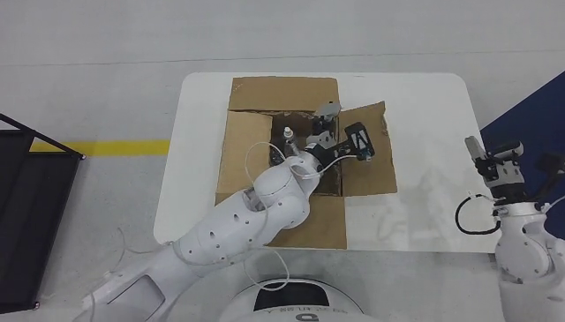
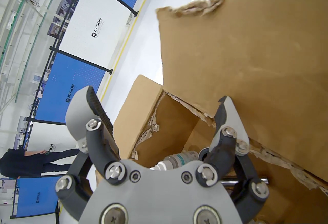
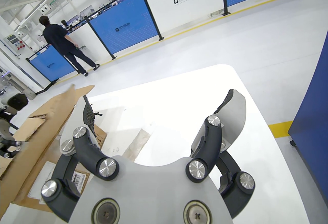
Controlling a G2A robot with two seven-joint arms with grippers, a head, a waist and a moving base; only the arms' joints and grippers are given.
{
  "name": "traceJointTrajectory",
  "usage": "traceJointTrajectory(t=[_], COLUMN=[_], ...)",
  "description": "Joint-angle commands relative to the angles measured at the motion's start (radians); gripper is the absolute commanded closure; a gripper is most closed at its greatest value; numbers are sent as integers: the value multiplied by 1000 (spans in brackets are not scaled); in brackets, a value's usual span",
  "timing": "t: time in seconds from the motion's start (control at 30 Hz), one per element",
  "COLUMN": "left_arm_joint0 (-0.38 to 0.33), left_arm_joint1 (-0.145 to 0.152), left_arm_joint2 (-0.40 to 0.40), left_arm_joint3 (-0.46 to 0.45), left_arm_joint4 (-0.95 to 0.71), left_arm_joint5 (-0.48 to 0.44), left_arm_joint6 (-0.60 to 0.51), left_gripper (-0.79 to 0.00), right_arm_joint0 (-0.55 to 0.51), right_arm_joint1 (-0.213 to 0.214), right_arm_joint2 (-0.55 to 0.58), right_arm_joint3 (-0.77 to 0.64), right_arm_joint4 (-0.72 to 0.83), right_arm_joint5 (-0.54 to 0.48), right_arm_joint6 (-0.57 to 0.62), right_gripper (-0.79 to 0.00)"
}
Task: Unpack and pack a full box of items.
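An open cardboard box (image 1: 247,146) stands in the middle of the white table (image 1: 424,101) with its flaps spread out. My left gripper (image 1: 325,119) hangs over the box opening, open with nothing between its fingers (image 2: 88,107). Below it a small white bottle (image 2: 176,159) lies inside the box (image 2: 153,132), under a raised torn flap (image 2: 243,55). In the top view the bottle (image 1: 288,134) stands up in the opening. A blue and black part of my left gripper shows over the right flap. My right gripper (image 1: 494,159) is open at the table's right edge, also empty (image 3: 161,107).
A labelled side wall of the box faces my right gripper. A black rack (image 1: 26,207) stands on the floor at the left. A blue panel (image 1: 530,110) stands close to the table's right edge (image 3: 256,107).
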Motion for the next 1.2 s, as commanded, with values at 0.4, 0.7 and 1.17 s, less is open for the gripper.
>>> traceJointTrajectory(t=[0.4,0.7,1.17], left_arm_joint0=[466,719,742], left_arm_joint1=[128,155,156], left_arm_joint2=[-653,-1067,-1113], left_arm_joint3=[-462,-456,-434], left_arm_joint4=[-57,-419,-500], left_arm_joint5=[-14,-98,-119], left_arm_joint6=[176,365,384], left_gripper=[-785,-785,-785], right_arm_joint0=[127,422,432], right_arm_joint1=[0,-3,-1], right_arm_joint2=[-122,-444,-492], right_arm_joint3=[-267,-245,-254], right_arm_joint4=[-235,-436,-488], right_arm_joint5=[147,199,133], right_arm_joint6=[192,427,462], right_gripper=[-785,-785,-785])
